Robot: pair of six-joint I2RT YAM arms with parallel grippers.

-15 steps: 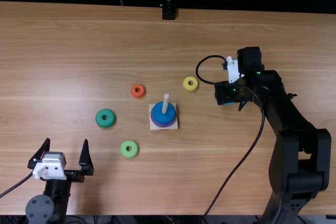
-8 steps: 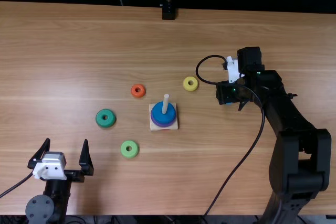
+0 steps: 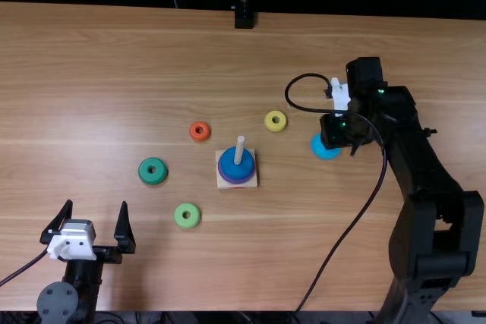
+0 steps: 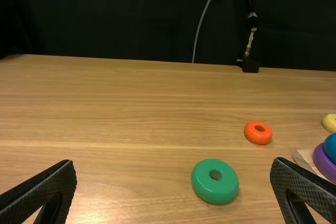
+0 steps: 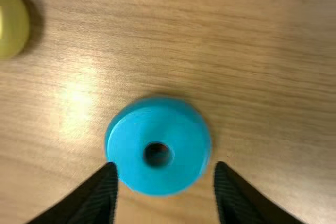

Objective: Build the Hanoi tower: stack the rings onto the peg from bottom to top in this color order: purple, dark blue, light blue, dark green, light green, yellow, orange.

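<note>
**Off-centre grip is the main threat to the light blue ring**

The light blue ring [image 5: 184, 153] lies on the counter [image 3: 319, 240], well to the right of the peg [image 3: 240, 142] as the top view shows it. The right end effector [image 5: 167, 166] is over it, empty, its fingers nearly shut. The likely next step is to grip and lift it. If the fingers close off the ring's centre, they could pinch only an edge, and it could tilt or squirt away; coming down askew, a fingertip could land on its top.

The yellow ring [image 3: 275, 128] sits just beyond and right of the peg. A low carry could clip it.

On the peg, the dark blue ring [image 3: 236, 163] rests above the purple ring [image 3: 235, 181]. Releasing with the hole misaligned could leave the light blue ring leaning on the peg's tip, or push the base [image 3: 254, 180] sideways.

The left end effector [image 3: 96, 203], nearer the counter's edge than the peg and well to its left, is spread and empty, so it poses little risk while parked there.
</note>
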